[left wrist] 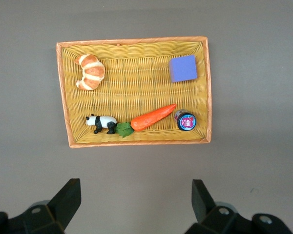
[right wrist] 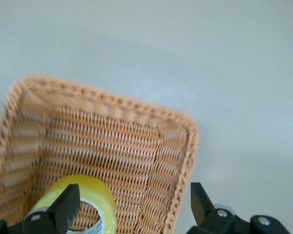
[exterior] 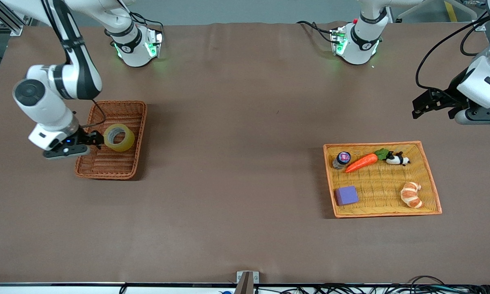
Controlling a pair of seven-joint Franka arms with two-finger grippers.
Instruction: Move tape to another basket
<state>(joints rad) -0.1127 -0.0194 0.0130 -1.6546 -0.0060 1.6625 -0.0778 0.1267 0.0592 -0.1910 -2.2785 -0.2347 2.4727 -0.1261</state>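
Front view: tape in basket; right gripper released, should lift straight clear. Left gripper open, waits.

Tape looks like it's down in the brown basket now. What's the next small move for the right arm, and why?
Probably lift the right end effector straight up and away. The tape lies in the basket, and the fingers stand open beside it, gripping nothing. Rising clear should avoid nudging the roll or the wicker wall. The left end effector waits open over the table near the yellow tray.
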